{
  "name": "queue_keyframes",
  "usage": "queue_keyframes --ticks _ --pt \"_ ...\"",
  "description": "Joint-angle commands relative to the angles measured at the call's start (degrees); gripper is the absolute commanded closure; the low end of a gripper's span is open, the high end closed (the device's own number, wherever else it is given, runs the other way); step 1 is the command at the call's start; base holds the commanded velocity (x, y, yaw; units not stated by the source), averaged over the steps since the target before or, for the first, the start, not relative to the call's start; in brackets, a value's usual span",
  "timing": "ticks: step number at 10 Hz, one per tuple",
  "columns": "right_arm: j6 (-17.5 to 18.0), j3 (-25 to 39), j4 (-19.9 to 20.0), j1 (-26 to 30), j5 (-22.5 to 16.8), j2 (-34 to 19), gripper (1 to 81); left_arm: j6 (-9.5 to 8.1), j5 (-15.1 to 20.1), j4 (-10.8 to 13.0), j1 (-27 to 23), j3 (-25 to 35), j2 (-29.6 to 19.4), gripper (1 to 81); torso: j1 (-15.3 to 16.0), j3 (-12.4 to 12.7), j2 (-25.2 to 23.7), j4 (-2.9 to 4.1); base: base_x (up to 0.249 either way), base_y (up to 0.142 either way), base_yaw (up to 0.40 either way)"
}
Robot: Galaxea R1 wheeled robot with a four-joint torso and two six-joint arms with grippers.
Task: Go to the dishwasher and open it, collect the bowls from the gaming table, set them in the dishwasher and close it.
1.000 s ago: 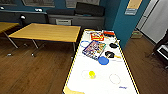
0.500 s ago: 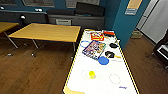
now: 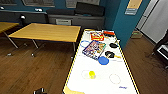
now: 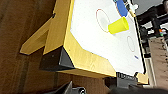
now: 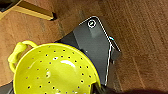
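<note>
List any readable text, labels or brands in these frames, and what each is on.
None can be read.
Wall sign: blurred.
Red box on the gaming table: print blurred.
Colourful game box: print blurred.
Small blue mark on the tabletop: too small to read.
Yellow-green perforated bowl: no text seen.

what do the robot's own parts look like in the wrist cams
Right wrist view: a glossy dark grey plate with rounded corners, a ringed round fitting at one corner, a small cyan spot on its edge. Left wrist view: blurred black hardware; no markings discernible.
</note>
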Motion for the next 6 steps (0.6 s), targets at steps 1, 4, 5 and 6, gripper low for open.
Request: queue_keyframes --ticks 1,4,5,6 --pt "0.1 1.7 -1.2 0.7 -3.4 -3.3 81.1 -9.03 11.3 0.0 -12.8 -0.2 1.4 1.0 0.0 0.0 0.0 0.00 0.000 0.000 0.000" --pt "0.3 1.5 -1.2 1.7 -3.8 -2.9 81.1 -18.97 5.3 0.1 -15.4 -3.1 4.8 1.0 0.0 0.0 0.0 0.00 0.000 0.000 0.000" --pt "0.3 1.6 -1.1 2.2 -4.2 -2.7 81.1 -21.94 5.3 0.1 -16.7 -6.4 7.8 1.0 0.0 0.0 0.0 0.00 0.000 0.000 0.000" --pt "0.4 1.7 -1.0 2.3 -4.3 -2.7 81.1 -22.31 5.4 0.2 -17.8 -7.7 9.8 1.0 0.0 0.0 0.0 0.00 0.000 0.000 0.000"
